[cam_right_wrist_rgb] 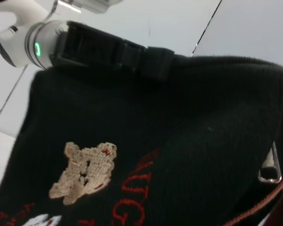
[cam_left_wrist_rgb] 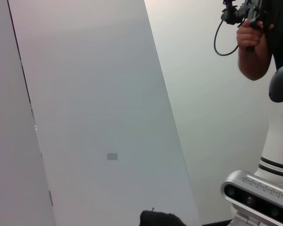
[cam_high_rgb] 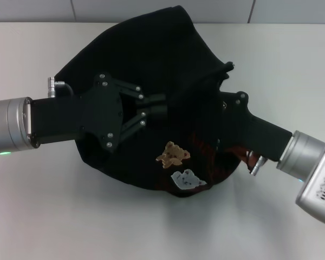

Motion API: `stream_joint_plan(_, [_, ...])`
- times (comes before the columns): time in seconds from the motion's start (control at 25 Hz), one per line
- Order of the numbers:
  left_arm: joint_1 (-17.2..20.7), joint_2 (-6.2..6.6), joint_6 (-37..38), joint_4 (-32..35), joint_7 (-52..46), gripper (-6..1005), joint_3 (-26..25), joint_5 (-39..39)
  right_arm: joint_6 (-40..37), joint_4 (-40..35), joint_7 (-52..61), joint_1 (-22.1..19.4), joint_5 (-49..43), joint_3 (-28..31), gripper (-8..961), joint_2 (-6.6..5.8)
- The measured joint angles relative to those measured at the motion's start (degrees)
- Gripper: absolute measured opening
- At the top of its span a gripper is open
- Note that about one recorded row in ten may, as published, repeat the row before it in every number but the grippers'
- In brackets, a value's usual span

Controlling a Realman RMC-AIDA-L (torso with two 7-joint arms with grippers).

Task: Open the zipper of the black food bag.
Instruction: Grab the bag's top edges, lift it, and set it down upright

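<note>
Between your two grippers sits one black food bag (cam_high_rgb: 151, 65). Your left gripper (cam_high_rgb: 156, 108) pinches its top fabric. Beside your right gripper (cam_high_rgb: 223, 103), fingers hidden, one zipper (cam_right_wrist_rgb: 270, 165) pull hangs, probably untouched.

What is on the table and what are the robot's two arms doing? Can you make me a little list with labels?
Bag: black food bag lying slumped on the white table.
Pictures on bag: tan bear patch, white patch, red lettering.
Zipper: silver pull tab, near a rust-brown strap.
Left gripper: over the bag's top.
Right gripper: against the bag's right side.
</note>
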Motion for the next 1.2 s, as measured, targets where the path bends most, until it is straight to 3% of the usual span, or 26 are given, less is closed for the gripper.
stream_joint_plan(0.48, [0.0, -0.01, 0.0, -0.1, 0.2, 72, 0.1, 0.1, 3.9, 3.4, -5.7, 1.0, 0.4, 6.0, 314, 0.13])
stream_joint_plan(0.84, [0.4, -0.06, 0.0, -0.1, 0.3, 72, 0.2, 0.1, 5.9, 4.9, -9.7, 1.2, 0.4, 6.7, 315, 0.11])
stream_joint_plan(1.2, [0.2, -0.10, 0.0, -0.5, 0.4, 73, 0.8, 0.2, 10.3, 8.0, -21.4, 0.8, 0.6, 7.2, 316, 0.10])
